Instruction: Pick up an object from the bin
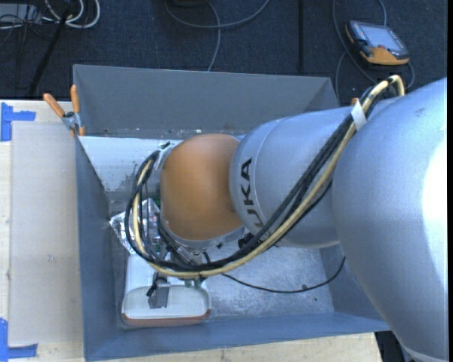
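the big silver arm (377,202) is spanning the bin from the right and covering most of its floor. the grey metal bin (204,100) is sitting under it, its sloped walls bare and its floor dusted with pale specks. the orange cover (196,187) at the wrist is hanging over the middle-left of the floor, with black and yellow cables (287,210) looping round its lower side.

in the near-left corner a flat white thing (185,304) with rounded corners and a brownish rim, something like a shallow lid or tray, is lying on the floor just beside the near wall. a smaller crumpled silvery thing (121,228), perhaps foil, is peeking out left of the cover against the left slope.

the gripper (158,295) is showing as a dark tip over the left part of the white thing, touching it or nearly so. i cannot tell whether it is open or closed, since the wrist and cables are hiding most of it.

the step in hand is looking like the placing of the tool on the white thing, ahead of any lift; nothing is visibly being held. the next move is probably calling for a grip on a rim or raised part, since the thing is lying flat and wide, and then a straight rise clear of the near wall.
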Robot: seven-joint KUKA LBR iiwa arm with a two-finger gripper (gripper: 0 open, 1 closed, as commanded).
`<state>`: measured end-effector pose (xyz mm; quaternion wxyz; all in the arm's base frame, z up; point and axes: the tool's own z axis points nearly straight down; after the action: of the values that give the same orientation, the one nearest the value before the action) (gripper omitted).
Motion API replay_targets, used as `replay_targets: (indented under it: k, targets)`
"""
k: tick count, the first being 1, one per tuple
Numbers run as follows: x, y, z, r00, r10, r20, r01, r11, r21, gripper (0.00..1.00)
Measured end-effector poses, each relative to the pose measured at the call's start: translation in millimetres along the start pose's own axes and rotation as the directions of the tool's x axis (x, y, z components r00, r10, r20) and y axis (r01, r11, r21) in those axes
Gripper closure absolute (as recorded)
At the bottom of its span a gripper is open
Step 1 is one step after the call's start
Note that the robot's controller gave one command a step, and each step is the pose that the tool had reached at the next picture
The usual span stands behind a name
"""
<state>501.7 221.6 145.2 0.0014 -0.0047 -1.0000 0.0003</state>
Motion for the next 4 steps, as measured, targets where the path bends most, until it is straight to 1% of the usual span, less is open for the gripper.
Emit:
replay_targets:
  k: [1,2,3,4]
  targets:
    - [-22.2,-34.0,70.6,0.913,-0.406,0.026,0.406,0.914,-0.003,0.0]
    - [-57.7,-73.6,74.4,0.901,-0.435,0.003,0.435,0.901,0.0,0.0]
    - [-58.1,-71.8,70.7,0.902,-0.432,0.006,0.432,0.902,0.0,1.0]
    - [-65.8,-101.6,-37.8,0.896,-0.443,0.009,0.443,0.896,0.004,1.0]
